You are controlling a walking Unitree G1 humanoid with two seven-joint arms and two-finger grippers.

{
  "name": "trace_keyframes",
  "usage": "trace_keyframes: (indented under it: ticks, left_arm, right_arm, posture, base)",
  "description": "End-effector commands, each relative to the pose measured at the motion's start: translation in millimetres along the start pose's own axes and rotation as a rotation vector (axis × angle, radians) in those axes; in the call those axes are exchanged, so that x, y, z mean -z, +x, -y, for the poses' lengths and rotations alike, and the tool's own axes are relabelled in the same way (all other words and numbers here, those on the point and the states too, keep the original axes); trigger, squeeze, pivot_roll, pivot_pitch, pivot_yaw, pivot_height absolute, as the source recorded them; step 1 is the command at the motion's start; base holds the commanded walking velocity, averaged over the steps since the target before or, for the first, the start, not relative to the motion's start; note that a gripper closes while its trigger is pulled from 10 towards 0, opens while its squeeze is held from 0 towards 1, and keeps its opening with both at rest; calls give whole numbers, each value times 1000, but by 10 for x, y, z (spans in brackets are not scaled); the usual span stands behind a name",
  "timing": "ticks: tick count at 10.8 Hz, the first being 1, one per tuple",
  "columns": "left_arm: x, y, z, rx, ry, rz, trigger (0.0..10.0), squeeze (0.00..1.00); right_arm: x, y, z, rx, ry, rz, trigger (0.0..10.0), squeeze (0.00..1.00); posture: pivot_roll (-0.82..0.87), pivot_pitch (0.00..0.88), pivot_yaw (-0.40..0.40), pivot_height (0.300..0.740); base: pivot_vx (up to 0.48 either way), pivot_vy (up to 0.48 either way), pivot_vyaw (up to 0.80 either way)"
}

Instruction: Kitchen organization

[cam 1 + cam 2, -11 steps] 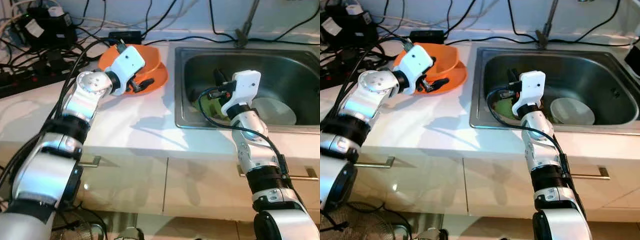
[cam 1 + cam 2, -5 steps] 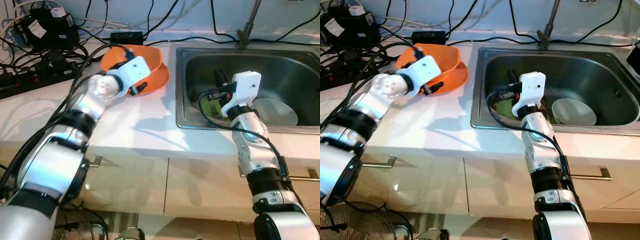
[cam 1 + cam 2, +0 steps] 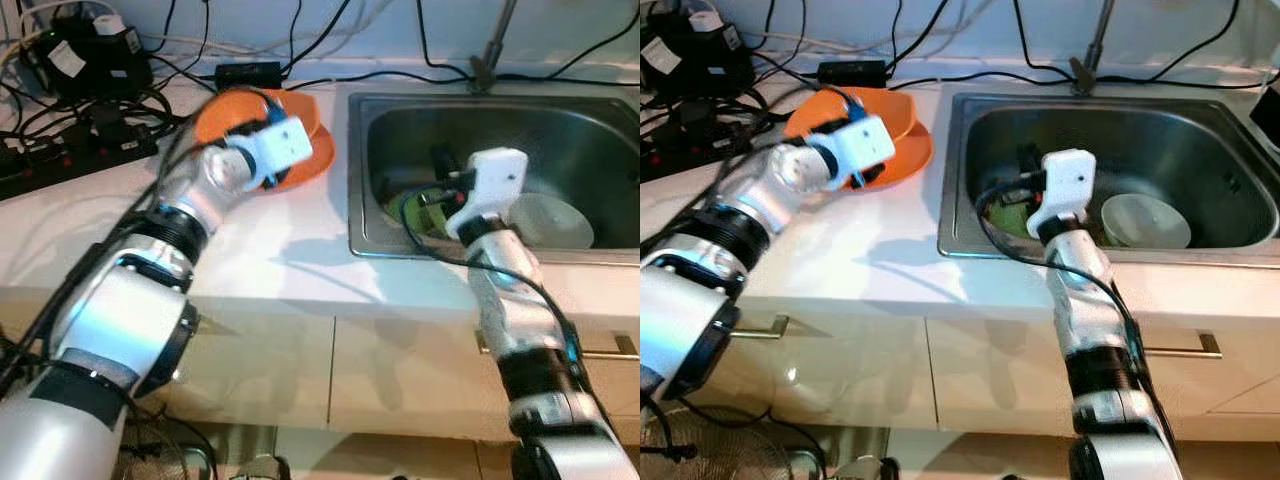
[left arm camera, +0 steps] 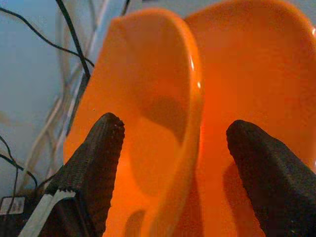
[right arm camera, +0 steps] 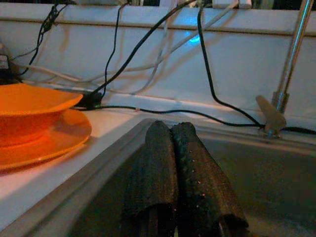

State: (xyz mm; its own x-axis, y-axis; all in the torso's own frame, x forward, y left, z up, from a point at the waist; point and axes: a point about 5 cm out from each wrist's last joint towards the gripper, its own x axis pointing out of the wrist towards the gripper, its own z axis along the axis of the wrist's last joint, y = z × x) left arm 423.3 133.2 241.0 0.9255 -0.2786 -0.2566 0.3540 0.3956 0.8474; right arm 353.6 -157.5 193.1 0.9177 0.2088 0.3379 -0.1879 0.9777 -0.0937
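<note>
Left wrist view shows the left gripper (image 4: pixel 170 148) spread wide, one finger inside the orange bowl (image 4: pixel 148 113) and the other outside, so the bowl's rim stands between them, not yet pinched. The bowl sits on an orange plate (image 4: pixel 256 74) directly beyond the gripper. In the head views both lie on the white counter (image 3: pixel 290 250), to the left of the steel sink (image 3: pixel 1220 150).

The right gripper (image 5: pixel 180 163) has its fingers pressed together, holding nothing, and hangs just inside the sink's near edge. On either side of it in the basin lie a green dish (image 3: pixel 1012 215) and a pale bowl (image 3: pixel 1145 222).

Risks, as I judge them: if the left gripper closes off-centre on the thin, sloping rim, the bowl could tip or slide out, or drag the plate beneath it. A tangle of black cables (image 3: pixel 100 100) lies close behind the bowl; a lift toward them could snag. The arm appears blurred, so alignment may be off at closure.
</note>
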Motion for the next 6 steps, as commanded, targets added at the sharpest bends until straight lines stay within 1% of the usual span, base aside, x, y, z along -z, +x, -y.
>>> trace_keyframes:
  ticks: [1, 3, 4, 5, 6]
  left_arm:
    - [-52, 1, -66, -18, 36, -12, 10000, 0]
    - [-20, 12, -20, -20, 46, -31, 10000, 0]
    - [-9, 14, -5, -19, 47, -34, 1882, 0]
    - [-3, 16, 6, -18, 48, -35, 0, 0]
    - [3, 19, 25, -12, 46, -35, 0, 0]
  right_arm:
    - [-9, -34, 12, 0, -14, -7, 10000, 0]
    - [-9, -110, -1, 3, -11, -18, 10000, 0]
    - [-18, -129, -9, 2, -11, -21, 10000, 0]
    - [-27, -136, -8, 2, -11, -23, 10000, 0]
    - [-38, -152, -10, 1, -11, -29, 10000, 0]
  posture:
    - [105, 162, 74, 740]
    - [94, 187, 71, 740]
    - [90, 193, 71, 740]
    - [87, 199, 68, 740]
    - [84, 209, 66, 740]
  base:
    - [0, 0, 0]
    - [0, 0, 0]
    - [0, 0, 0]
    - [0, 0, 0]
    - [0, 0, 0]
